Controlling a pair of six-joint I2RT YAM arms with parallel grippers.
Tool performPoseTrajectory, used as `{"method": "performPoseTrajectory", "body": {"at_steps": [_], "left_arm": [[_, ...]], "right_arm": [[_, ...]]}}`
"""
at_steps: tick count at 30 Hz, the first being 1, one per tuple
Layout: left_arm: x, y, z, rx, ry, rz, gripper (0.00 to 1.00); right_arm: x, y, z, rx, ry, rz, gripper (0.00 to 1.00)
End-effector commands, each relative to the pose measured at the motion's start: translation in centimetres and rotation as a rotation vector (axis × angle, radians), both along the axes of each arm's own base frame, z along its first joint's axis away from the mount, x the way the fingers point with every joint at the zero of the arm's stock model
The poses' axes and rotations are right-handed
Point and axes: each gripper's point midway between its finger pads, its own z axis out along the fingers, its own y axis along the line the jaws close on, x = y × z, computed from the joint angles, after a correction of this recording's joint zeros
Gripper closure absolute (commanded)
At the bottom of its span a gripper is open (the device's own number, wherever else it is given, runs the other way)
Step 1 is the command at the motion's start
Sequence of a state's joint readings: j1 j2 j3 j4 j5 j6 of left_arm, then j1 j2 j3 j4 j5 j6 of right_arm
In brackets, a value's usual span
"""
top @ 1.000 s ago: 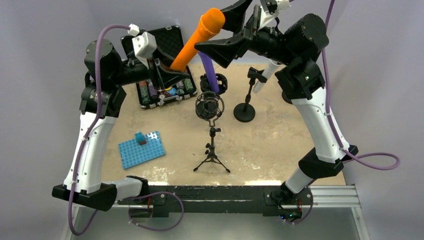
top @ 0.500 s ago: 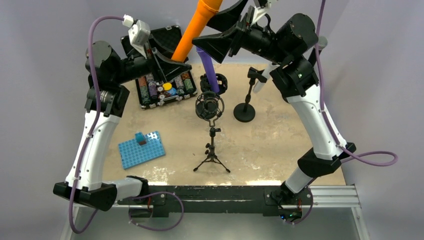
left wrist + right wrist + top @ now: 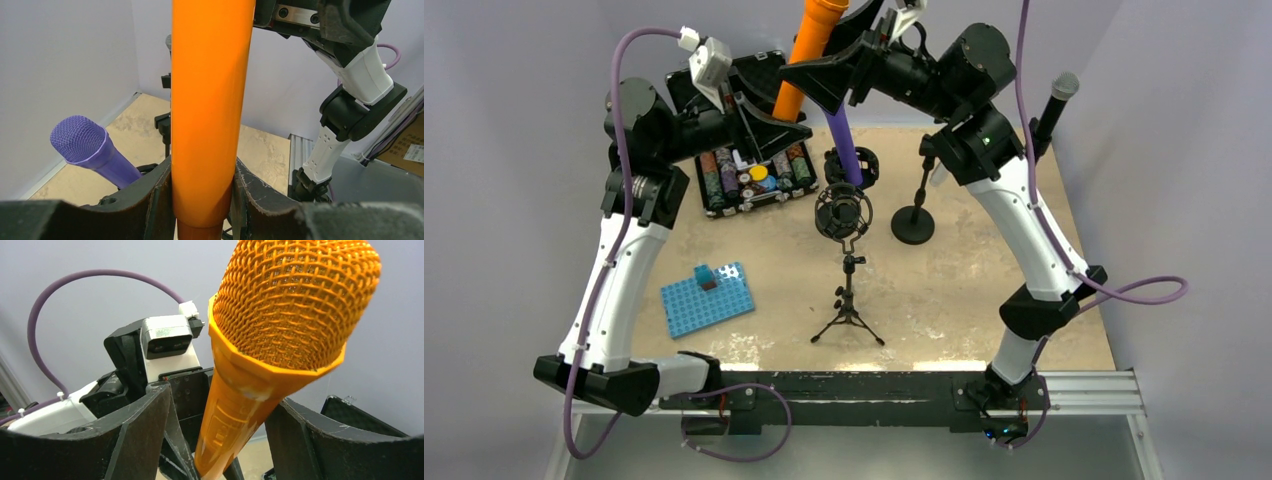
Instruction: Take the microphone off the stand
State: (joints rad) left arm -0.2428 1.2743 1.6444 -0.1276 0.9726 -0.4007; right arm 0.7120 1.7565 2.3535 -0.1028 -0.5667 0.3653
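1. Your left pincer point(image 3: 202, 200) is clenched on the lower body of the orange microphone point(image 3: 210, 100). The microphone stands nearly upright, high above and behind the tripod stand point(image 3: 846, 270), and sits in no holder.
2. Your right pincer point(image 3: 227, 435) is released. Its jaws stand on either side of the microphone's neck just under the mesh head, with gaps showing on both sides.
3. This looks like a handover, with the removal itself apparently done. If you mean to pass it, centre the right jaws on the smooth shaft, not on the flared rim or the mesh, before you close.
4. Close the right pincer firmly, and only then loosen the left. The shaft looks glossy and could slide down.
5. Mind the purple microphone point(image 3: 87, 145), which leans in its cradle just behind the tripod stand, below the orange one. Lift clear before you swing sideways.
6. Set it down on bare tabletop point(image 3: 964, 290) to the right of the tripod stand, and lay it flat so it does not roll.
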Motion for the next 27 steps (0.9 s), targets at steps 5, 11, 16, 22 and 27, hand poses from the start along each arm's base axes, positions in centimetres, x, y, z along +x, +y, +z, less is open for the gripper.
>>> {"method": "performPoseTrajectory", "body": {"at_steps": [5, 11, 16, 22, 27], "left_arm": [[-0.5, -0.3, 0.5, -0.002, -0.051, -0.021, 1.0], [0.0, -0.3, 0.2, -0.002, -0.041, -0.009, 1.0], [0.3, -0.3, 0.2, -0.007, -0.035, 0.003, 1.0], [1.1, -0.3, 0.1, -0.011, -0.021, 0.02, 1.0], [1.4, -0.4, -0.2, -0.008, -0.008, 0.023, 1.0]], "right_arm": [[-1.5, -1.0, 3.7, 0.101, -0.055, -0.018, 0.32], [-2.2, -1.0, 3.7, 0.09, -0.086, 0.004, 0.38], [-2.5, -0.7, 2.9, 0.066, -0.09, 0.029, 0.41], [-2.9, -0.3, 2.0, 0.048, -0.027, 0.063, 0.43], [-3.3, -0.2, 2.0, 0.047, -0.009, 0.079, 0.31]]}}
